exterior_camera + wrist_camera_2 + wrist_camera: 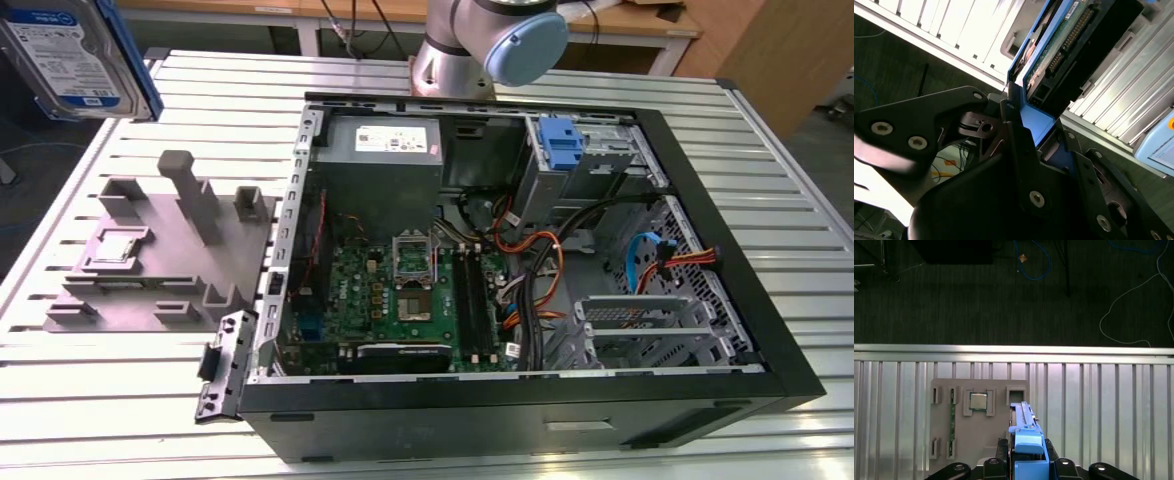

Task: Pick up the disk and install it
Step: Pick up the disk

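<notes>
Pinching the disk [78,55] tight in the gripper [1026,467], hovering at ten o'clock of the open computer case [787,385], grey fixture [160,255] sitting at nine.

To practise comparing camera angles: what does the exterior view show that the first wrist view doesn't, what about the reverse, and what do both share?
Exterior view: the open computer case with its motherboard, and the arm. First wrist view: the gripper, shut on the disk, whose blue frame is seen edge-on. Both: the disk, the slatted table, and the grey fixture on it.
</notes>
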`<state>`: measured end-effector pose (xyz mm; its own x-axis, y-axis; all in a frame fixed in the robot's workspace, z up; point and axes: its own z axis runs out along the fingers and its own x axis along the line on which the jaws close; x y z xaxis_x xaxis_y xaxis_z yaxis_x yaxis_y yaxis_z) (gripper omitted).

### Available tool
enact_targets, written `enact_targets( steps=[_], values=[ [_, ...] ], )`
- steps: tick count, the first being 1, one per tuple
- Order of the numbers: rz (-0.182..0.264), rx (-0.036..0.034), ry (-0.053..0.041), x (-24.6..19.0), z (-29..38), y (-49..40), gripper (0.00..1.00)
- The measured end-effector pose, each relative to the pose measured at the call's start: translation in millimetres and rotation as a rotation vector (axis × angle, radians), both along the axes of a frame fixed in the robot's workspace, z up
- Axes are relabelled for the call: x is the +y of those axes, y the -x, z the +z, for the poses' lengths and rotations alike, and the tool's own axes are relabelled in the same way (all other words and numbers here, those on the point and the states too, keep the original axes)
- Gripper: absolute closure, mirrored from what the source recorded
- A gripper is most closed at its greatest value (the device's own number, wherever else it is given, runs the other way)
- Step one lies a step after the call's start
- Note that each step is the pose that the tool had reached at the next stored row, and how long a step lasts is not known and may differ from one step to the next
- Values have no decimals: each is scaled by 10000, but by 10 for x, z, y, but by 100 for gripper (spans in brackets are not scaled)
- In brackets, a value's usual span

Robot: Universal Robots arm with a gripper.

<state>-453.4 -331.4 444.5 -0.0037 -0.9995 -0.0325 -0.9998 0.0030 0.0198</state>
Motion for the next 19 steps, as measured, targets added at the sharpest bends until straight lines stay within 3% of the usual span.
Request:
enact_targets(
  steps=[19],
  values=[
    [0, 1, 0, 0, 66, 0, 63]
  ],
)
